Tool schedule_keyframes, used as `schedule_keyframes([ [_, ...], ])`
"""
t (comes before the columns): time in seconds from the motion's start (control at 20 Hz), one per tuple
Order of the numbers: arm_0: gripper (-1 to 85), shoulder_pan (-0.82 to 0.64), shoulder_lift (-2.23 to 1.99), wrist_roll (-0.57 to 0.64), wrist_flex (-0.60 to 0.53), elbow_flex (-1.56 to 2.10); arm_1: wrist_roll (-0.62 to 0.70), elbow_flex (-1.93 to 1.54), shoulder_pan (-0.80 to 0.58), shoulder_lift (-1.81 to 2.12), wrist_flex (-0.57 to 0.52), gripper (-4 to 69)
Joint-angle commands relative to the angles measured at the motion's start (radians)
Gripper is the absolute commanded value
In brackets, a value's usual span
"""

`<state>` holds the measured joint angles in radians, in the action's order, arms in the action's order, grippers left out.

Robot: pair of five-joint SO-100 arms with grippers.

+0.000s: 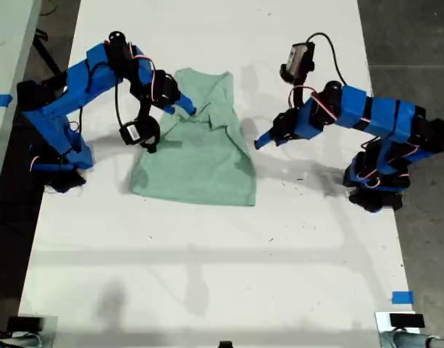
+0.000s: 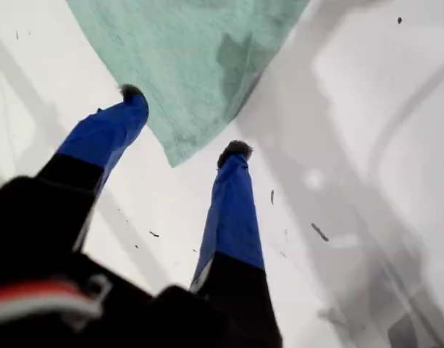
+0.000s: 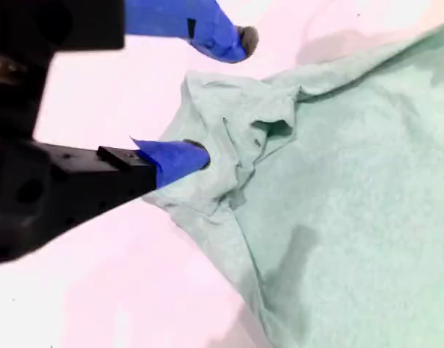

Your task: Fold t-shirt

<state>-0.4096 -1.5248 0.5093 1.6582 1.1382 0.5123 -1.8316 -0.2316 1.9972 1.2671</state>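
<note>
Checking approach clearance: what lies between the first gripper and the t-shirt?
Only bare white table. In the first wrist view my first gripper stands open just short of the t-shirt corner; the exterior view shows the same gap.

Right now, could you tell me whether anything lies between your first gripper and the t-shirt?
Nothing visible does. My first gripper is open, and a corner of the t-shirt lies just ahead of its fingertips, with only bare white table around it.
</note>
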Motion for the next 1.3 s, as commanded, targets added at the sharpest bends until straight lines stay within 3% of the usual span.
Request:
schedule_keyframes([
  [0.0,24.7,0.083,-0.123,-0.058,-0.048,0.074,0.014,-0.038,0.037,0.003,-0.086,26.1],
  [0.45,23.8,0.179,-0.258,-0.138,-0.087,0.221,-0.028,-0.216,0.100,-0.147,-0.356,26.8],
  [0.85,23.3,0.183,-0.265,-0.135,-0.084,0.219,-0.028,-0.202,0.101,-0.325,-0.460,26.9],
  [1.15,23.2,0.175,-0.267,-0.130,-0.075,0.219,-0.026,-0.138,0.097,-0.443,-0.480,17.9],
  [1.25,23.2,0.173,-0.268,-0.129,-0.072,0.221,-0.026,-0.110,0.097,-0.476,-0.477,11.7],
])
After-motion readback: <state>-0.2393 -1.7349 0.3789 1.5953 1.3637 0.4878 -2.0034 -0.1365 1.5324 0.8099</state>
